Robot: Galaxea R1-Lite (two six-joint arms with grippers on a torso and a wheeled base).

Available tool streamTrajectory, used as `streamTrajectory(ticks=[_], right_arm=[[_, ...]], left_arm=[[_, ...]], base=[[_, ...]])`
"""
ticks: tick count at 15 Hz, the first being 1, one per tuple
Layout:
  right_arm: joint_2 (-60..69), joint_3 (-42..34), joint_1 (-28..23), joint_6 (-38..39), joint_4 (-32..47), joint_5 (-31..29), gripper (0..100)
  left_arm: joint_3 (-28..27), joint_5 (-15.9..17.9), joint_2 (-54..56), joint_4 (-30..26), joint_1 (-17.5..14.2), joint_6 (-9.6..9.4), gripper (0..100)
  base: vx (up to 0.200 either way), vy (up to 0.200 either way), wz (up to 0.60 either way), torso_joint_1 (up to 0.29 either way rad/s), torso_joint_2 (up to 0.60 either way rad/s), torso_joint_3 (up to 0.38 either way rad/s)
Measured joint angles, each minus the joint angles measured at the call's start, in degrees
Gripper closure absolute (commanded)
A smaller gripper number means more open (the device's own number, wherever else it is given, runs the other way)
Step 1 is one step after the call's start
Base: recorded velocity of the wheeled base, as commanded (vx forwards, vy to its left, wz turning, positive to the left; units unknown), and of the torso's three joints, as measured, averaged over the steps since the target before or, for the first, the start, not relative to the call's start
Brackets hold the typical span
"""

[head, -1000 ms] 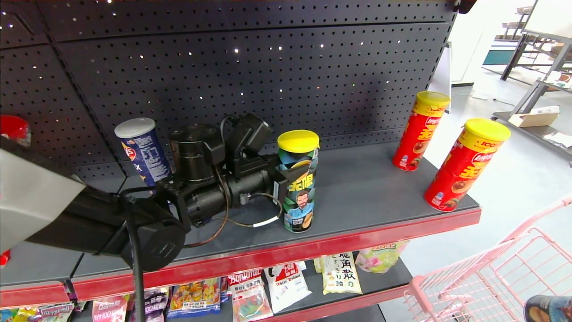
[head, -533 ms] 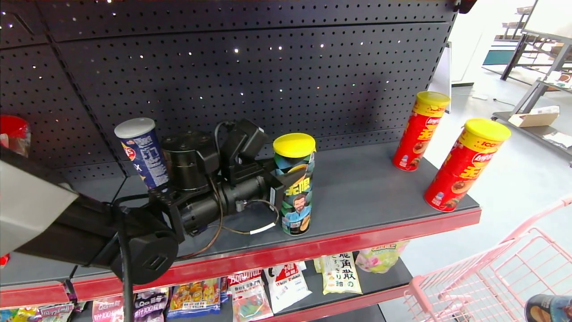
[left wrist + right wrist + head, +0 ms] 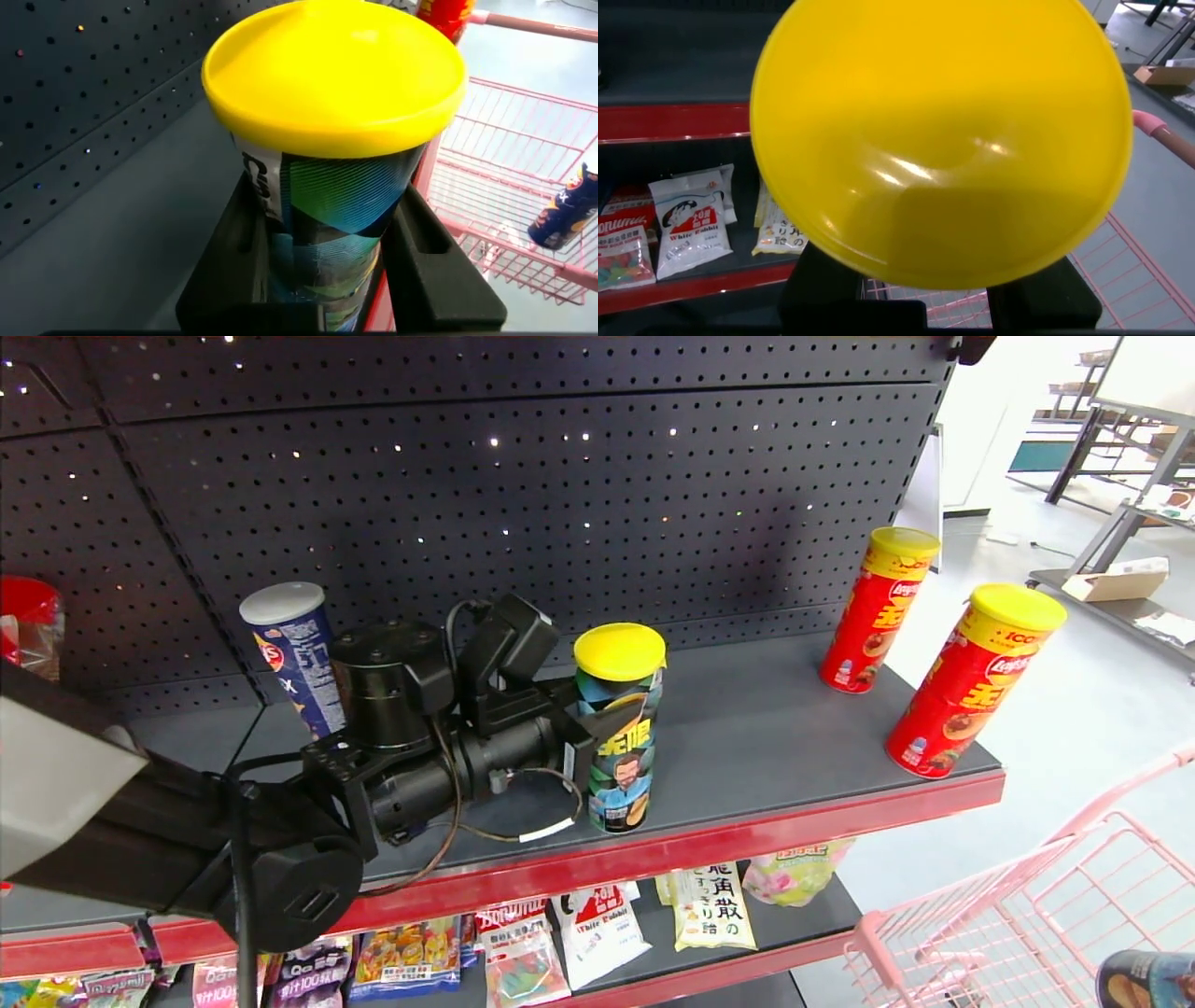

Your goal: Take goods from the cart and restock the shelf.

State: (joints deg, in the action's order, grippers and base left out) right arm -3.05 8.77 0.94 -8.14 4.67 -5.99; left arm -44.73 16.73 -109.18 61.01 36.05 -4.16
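A green-and-blue can with a yellow lid [image 3: 621,728] stands upright on the grey shelf board [image 3: 766,737], close to its red front edge. My left gripper [image 3: 609,726] is shut on the can's middle from the left. The left wrist view has that can [image 3: 336,187] between the two black fingers [image 3: 425,261]. My right gripper [image 3: 934,297] is shut on another can, whose yellow lid [image 3: 943,140] hides the body below it; behind it lie the lower shelf and the cart.
Two red cans with yellow lids [image 3: 878,609] [image 3: 971,681] stand at the shelf's right end, and a blue white-lidded can [image 3: 297,653] leans behind my left arm. Snack bags [image 3: 597,933] fill the lower shelf. The pink cart [image 3: 1027,915] holds a dark can [image 3: 1144,980].
My left arm and the green-and-blue can have shifted slightly down and toward the shelf's front edge. Everything else on the shelf is unmoved.
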Motion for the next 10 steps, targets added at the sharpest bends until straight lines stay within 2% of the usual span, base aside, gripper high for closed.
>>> streamTrajectory(ticks=[3,10], right_arm=[[0.0,0.0,0.0,0.0,0.0,0.0,100],[0.0,0.1,0.0,0.0,0.0,-0.6,100]], left_arm=[[0.0,2.2,0.1,-0.1,0.3,0.37,100],[0.2,1.5,0.0,-0.1,0.4,0.28,100]], base=[[0.0,0.0,0.0,0.0,0.0,0.0],[0.0,0.0,0.0,0.0,0.0,0.0]])
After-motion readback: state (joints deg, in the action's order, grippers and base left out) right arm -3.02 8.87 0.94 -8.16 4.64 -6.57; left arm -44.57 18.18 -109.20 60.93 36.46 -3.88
